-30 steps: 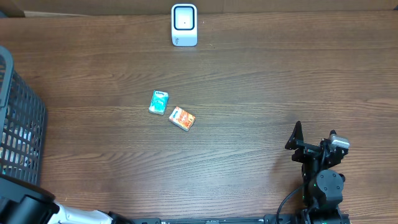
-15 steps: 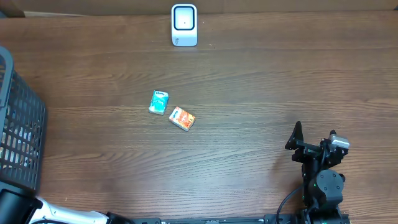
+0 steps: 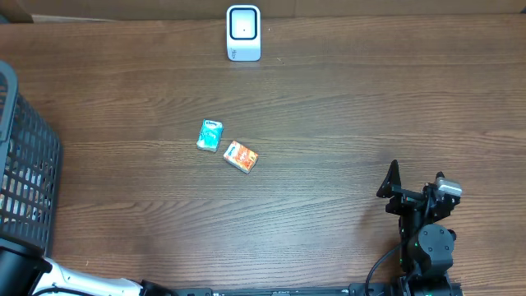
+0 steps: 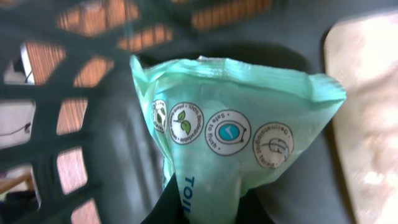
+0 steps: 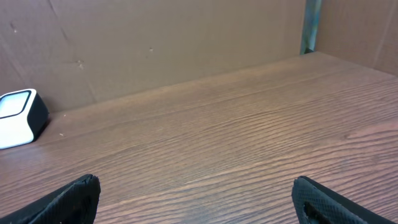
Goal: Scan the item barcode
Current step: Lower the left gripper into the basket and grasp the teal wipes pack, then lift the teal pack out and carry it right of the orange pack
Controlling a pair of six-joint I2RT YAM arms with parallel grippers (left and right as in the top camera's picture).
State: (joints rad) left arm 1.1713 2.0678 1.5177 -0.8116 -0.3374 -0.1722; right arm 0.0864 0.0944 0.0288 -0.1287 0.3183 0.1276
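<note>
The left tool (image 4: pixel 208 206) is clenched on a green packet (image 4: pixel 236 124) inside the basket (image 3: pixel 33 156) at left, likely to carry it to the scanner (image 3: pixel 243 33) at top centre. The right tool (image 5: pixel 199 199) sits idle, released.

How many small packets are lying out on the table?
2: a teal packet and an orange packet beside it, mid-table. More may sit hidden in the basket, where the left gripper pinches a green pack.
</note>
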